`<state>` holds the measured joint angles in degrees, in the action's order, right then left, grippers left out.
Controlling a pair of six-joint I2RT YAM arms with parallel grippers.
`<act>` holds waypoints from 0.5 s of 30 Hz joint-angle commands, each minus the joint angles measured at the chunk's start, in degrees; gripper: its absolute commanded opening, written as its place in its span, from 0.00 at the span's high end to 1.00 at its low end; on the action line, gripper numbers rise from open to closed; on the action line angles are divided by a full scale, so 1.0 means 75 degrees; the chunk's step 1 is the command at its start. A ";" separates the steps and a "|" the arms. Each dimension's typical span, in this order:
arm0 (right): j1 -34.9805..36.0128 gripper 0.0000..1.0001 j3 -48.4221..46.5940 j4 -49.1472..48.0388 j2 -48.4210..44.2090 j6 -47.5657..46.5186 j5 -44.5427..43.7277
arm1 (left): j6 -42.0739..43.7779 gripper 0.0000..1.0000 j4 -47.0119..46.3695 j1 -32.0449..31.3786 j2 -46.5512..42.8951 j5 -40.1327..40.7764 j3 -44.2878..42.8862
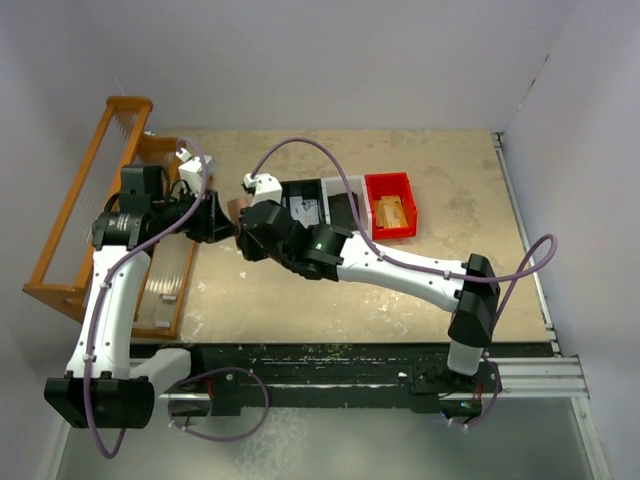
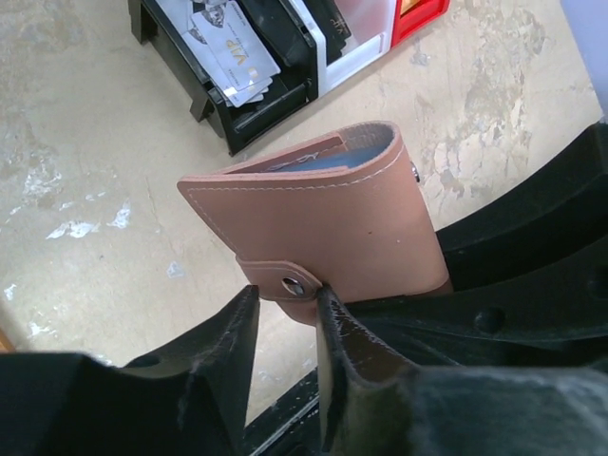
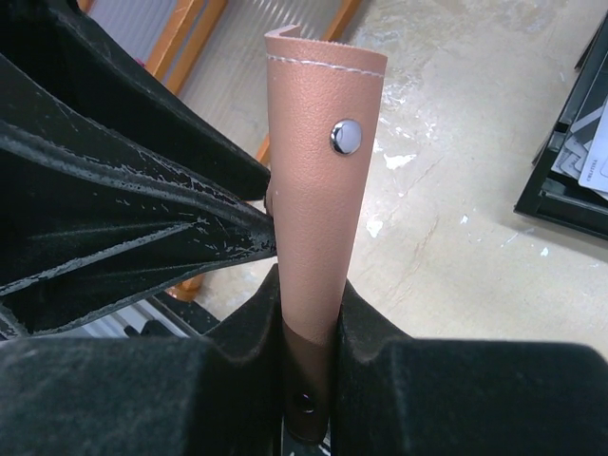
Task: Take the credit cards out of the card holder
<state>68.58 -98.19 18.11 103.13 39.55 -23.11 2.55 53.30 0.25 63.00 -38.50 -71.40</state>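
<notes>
Right fingers (image 3: 389, 380) clamp the card holder (image 3: 318, 190); left fingers (image 2: 223, 356) partly apart at its snap tab (image 2: 285, 282), grip unclear.

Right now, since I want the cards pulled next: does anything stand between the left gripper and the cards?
Yes. The card holder, clamped by the right gripper, is folded shut, and its snap strap looks fastened. The left gripper sits at that strap; the pockets are covered.

1 card holder (image 2: 332, 228), 2 pincers (image 2: 285, 304) (image 3: 309, 304), 3 bins (image 1: 300, 190) (image 1: 345, 183) (image 1: 392, 183), 1 orange rack (image 1: 128, 103), 1 table (image 1: 450, 170)
</notes>
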 commanded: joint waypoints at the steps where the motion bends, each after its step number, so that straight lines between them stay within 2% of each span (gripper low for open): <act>1: 0.0277 1.00 -0.0094 -0.1173 -0.0463 0.0117 0.0319 | -0.0312 0.72 -0.0834 0.0060 0.0021 0.1580 -0.0047; 4: 0.0279 1.00 0.0029 -0.1225 -0.0508 0.0149 0.0258 | -0.0583 0.82 -0.0922 0.0059 -0.0022 0.2496 -0.0049; 15: 0.0278 1.00 0.0362 -0.1334 -0.0767 0.0176 0.0251 | -0.0423 0.84 -0.0787 0.0056 -0.0133 0.3080 0.0121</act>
<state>70.46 -95.92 10.46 102.45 40.21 -22.35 -0.91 50.30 0.34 62.70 -20.12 -71.13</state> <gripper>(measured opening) 0.169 0.167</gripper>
